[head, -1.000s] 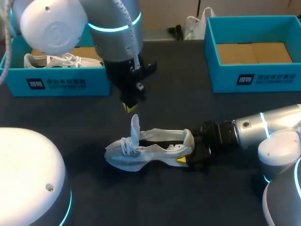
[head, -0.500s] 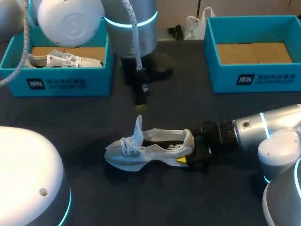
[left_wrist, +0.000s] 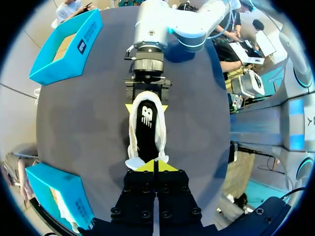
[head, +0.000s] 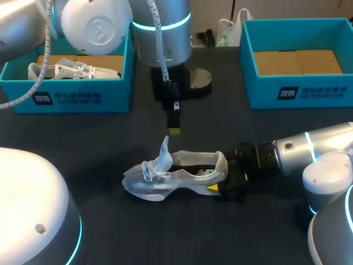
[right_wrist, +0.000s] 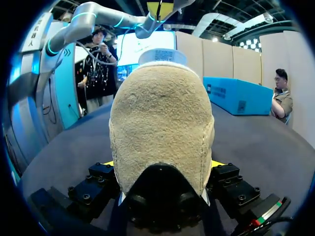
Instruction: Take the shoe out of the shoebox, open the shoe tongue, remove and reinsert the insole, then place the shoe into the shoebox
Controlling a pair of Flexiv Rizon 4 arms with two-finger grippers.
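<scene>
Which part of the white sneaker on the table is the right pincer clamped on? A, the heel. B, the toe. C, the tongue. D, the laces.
A: the right pincer is shut on the heel of the white sneaker. The toe, laces and raised tongue are at the far end from it.
</scene>
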